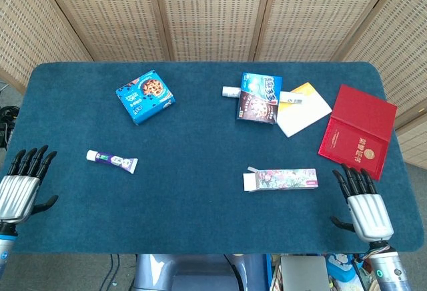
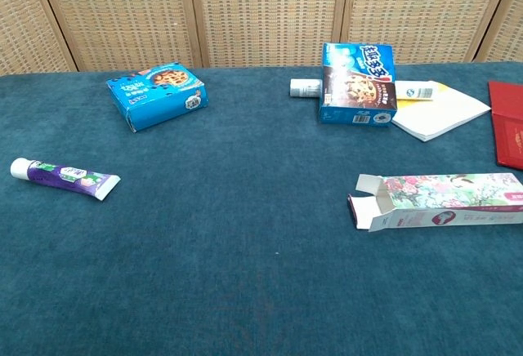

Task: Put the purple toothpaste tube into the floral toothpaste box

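The tube [image 1: 111, 161] lies flat on the surface's left half, cap leftward, nearest the left hand [image 1: 21, 185]. Both hands, the right hand [image 1: 363, 203] too, are spread and hold nothing. The box [image 1: 281, 179] lies well apart to the right, open end facing the tube.

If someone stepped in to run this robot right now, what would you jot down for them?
Left robot hand: holds nothing, fingers apart, at the near left table edge.
Right robot hand: holds nothing, fingers apart, near right edge, just right of the box.
Purple toothpaste tube: lying flat on the left side, untouched.
Floral toothpaste box: lying on the right, flaps open at its left end.
Done: nothing.
Left: pick up the tube and slide it into the box.
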Available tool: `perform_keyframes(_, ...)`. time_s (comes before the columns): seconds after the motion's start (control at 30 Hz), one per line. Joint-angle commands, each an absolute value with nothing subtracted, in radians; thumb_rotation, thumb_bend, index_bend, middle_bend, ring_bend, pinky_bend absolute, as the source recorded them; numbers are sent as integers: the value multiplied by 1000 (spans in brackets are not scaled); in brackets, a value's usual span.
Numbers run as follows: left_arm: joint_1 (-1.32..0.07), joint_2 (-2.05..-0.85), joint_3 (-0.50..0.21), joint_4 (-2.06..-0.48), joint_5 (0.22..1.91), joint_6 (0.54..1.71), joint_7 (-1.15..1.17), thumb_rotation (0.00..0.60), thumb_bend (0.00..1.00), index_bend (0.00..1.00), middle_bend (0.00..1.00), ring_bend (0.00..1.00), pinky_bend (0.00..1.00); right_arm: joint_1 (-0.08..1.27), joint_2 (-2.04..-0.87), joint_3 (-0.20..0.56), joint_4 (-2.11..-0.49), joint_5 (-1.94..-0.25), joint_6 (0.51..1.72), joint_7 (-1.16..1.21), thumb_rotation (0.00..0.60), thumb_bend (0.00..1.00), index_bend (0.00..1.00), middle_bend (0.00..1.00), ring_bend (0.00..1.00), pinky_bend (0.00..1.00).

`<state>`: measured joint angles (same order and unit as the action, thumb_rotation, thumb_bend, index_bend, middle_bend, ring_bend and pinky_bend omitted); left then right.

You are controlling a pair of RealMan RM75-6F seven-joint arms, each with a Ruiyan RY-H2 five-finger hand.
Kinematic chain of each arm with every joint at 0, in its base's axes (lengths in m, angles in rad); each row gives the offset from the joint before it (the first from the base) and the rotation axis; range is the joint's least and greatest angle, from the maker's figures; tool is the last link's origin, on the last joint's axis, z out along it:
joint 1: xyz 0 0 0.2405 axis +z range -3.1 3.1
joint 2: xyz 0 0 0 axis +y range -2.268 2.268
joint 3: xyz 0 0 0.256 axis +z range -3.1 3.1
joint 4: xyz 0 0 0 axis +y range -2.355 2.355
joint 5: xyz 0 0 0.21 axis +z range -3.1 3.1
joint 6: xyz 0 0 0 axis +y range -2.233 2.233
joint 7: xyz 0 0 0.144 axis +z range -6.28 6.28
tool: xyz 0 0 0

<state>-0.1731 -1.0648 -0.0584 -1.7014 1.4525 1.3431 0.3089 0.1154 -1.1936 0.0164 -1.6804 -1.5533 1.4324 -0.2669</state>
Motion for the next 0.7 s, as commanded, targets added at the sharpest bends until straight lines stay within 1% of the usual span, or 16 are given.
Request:
perform_keyframes(0.03, -233, -1029, -94, -1707, 1390, 1256, 334, 600, 227, 0, 0, 0, 0, 116, -1196, 16, -1679, -1554, 1431, -269, 600, 119, 0, 0, 0, 0)
perform_keyframes(0.07, -241, -1027, -98, -1705, 1381, 1243, 338, 600, 226, 0, 0, 0, 0, 117, -1196, 16, -1679, -1553, 1430, -269, 600, 119, 0, 0, 0, 0)
perform_keyframes(0.27, -345, -1050, -137, -1654, 1269, 1077, 366, 600, 226, 0, 0, 0, 0, 118, -1200, 18, -1678, -1546, 1425, -272, 600, 119, 0, 0, 0, 0)
perform_keyframes(0.5, -432, -1120, -146, -1583, 1158, 958, 422, 600, 226, 0, 0, 0, 0, 121, -1206, 19, -1674, -1538, 1416, -276, 600, 118, 0, 0, 0, 0)
perform_keyframes(0.7, -492, -1175, -145, -1521, 1062, 886, 475, 600, 224, 11, 0, 0, 30, 121, -1206, 21, -1675, -1528, 1413, -276, 600, 119, 0, 0, 0, 0)
